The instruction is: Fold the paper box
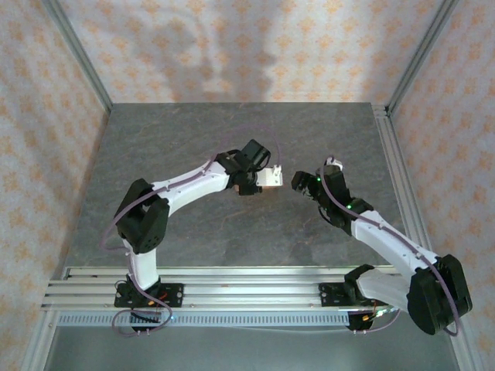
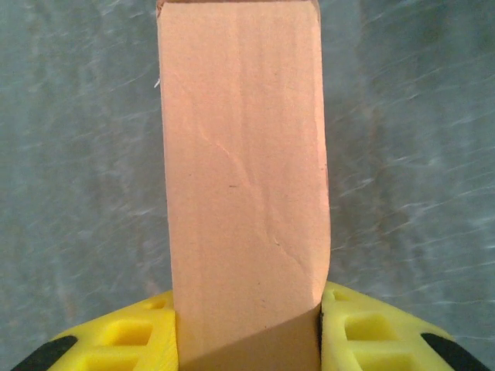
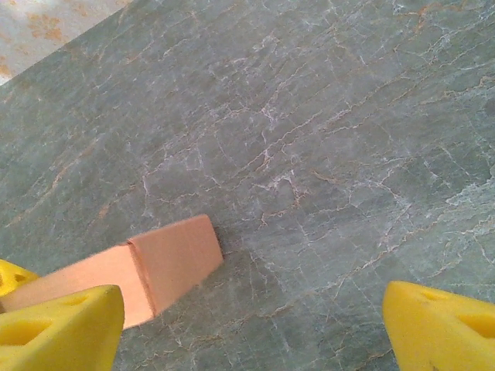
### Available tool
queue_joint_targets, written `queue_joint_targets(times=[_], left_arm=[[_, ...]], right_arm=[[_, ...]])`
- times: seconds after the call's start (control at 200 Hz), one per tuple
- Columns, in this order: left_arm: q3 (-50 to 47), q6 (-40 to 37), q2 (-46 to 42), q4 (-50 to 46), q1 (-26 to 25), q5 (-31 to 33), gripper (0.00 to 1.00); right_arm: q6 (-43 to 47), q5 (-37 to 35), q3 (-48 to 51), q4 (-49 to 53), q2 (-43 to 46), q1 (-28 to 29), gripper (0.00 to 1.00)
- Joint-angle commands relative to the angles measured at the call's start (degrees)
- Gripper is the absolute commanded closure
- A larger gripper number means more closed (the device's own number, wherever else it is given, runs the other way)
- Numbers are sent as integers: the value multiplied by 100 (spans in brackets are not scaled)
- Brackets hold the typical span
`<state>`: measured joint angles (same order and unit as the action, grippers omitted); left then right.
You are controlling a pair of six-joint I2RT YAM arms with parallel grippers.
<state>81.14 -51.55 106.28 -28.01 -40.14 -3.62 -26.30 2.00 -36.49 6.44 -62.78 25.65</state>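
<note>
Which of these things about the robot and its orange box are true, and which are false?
1. The left tool grips the paper box between its yellow fingers. True.
2. The right tool is shut tight. False: its jaws stand wide open.
3. The paper box is blue. False: it is salmon-orange.
4. The table is grey with pale veins. True.
</note>
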Motion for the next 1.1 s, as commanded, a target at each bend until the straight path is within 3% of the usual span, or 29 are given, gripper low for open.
queue_joint_targets(times=[0.0,0.16,0.28,0.365,0.455,0.641,0.791,0.956,1.096], left_arm=[[-422,-567,25,1236,6,1034,65],[-724,-805,220,1832,-19,1497,59],[-776,-695,75,1793,-46,1400,25],[-820,-530,-85,1694,-41,1207,10],[-977,-240,-379,1689,-28,908,1],[-1546,852,-1252,1978,220,-22,0],[-2402,1974,-2064,2663,717,-585,0],[-3381,2941,-2872,3181,1385,-574,0],[-4104,3528,-3315,3713,2000,-161,0]], right_arm=[[4,-30,89,-126,-41,-34,15],[14,-122,108,-91,-2,-41,16],[60,-99,107,-73,55,-41,15],[149,-66,98,-76,97,-38,14],[267,-68,95,-75,141,-40,13],[617,-182,83,-285,153,-47,6],[1085,-266,29,-542,52,-169,1],[1555,-430,92,-819,19,-550,1],[2196,-688,265,-1312,-46,-958,1]])
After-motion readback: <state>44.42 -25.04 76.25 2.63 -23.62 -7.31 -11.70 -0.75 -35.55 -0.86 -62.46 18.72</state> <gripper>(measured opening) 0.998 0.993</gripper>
